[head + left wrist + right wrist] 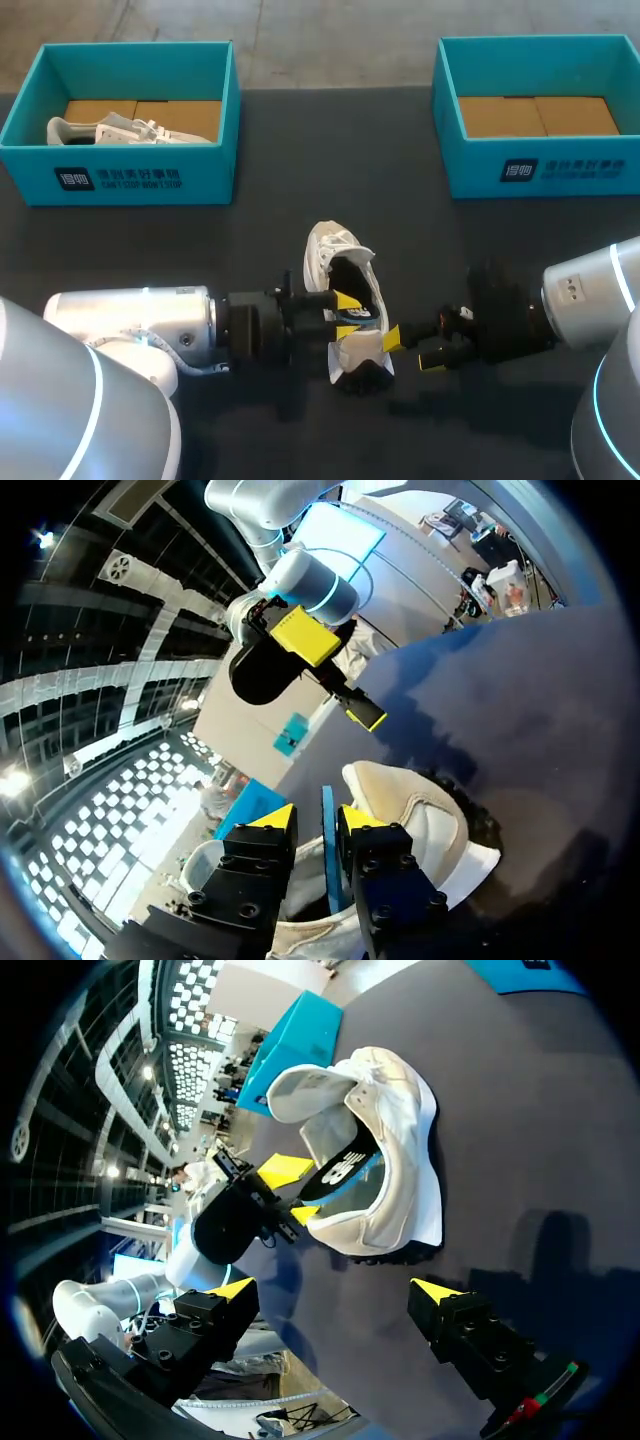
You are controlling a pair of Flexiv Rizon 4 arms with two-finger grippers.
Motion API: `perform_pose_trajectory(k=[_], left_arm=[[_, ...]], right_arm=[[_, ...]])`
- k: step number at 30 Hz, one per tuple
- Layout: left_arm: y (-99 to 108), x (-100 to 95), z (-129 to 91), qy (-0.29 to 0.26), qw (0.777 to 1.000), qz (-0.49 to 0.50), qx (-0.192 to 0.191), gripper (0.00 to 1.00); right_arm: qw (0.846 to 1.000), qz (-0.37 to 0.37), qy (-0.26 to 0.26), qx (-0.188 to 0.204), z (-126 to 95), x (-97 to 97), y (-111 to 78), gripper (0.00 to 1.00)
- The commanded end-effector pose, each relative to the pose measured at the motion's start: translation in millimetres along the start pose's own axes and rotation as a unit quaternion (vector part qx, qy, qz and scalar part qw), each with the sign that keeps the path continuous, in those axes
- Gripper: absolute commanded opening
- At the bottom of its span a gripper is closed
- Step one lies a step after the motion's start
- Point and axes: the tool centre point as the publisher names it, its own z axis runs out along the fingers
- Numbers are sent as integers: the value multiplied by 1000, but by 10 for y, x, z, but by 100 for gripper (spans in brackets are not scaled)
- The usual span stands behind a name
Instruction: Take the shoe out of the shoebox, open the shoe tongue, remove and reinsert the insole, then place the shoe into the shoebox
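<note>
A white shoe stands on its sole mid-table, opening upwards. Its black-and-blue insole stands partly out of the opening. My left gripper is at the shoe's mouth. In the left wrist view the insole's thin blue edge runs between the yellow tips of the left gripper, which stand slightly apart with a gap beside it, so it is open. My right gripper is wide open just right of the heel, holding nothing. From the right gripper the shoe lies ahead, the left gripper at the insole.
A teal shoebox at the back left holds a second white shoe. Another teal shoebox at the back right shows only its cardboard floor. Dark tabletop lies between the boxes and the shoe.
</note>
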Motion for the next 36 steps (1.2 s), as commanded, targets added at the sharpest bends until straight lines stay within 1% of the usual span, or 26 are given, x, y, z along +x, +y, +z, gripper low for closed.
perform_pose_trajectory(k=[1,2,3,10,18,22,26,31,32,35,36], left_arm=[[-54,18,-73,0,1000,0,0,12],[-54,18,-73,0,1000,0,1,4],[-53,18,-74,0,1000,0,1,0],[38,57,-13,10,1000,-5,-2,0],[207,45,51,16,1000,-6,-14,0],[260,41,62,16,1000,-11,-19,0],[271,42,57,14,1000,-18,-20,0],[196,32,25,11,1000,-25,-12,0],[168,28,13,11,1000,-26,-10,13],[104,25,-14,12,1000,-27,-6,27],[92,25,-20,12,1000,-27,-4,27]], right_arm=[[1000,0,-2,-1,17,12,-4,100],[1000,0,-2,-1,17,12,-4,100],[1000,0,-2,-1,17,12,-4,100],[1000,0,-2,-1,17,12,-4,100],[1000,0,-2,-1,17,12,-4,100],[1000,0,-2,-1,17,12,-4,100],[1000,0,-2,-1,17,12,-4,100],[1000,0,-2,-1,17,12,-4,100],[1000,0,-2,-1,17,12,-4,100],[1000,0,-2,-1,17,12,-4,100],[1000,0,-2,-1,17,12,-4,100]])
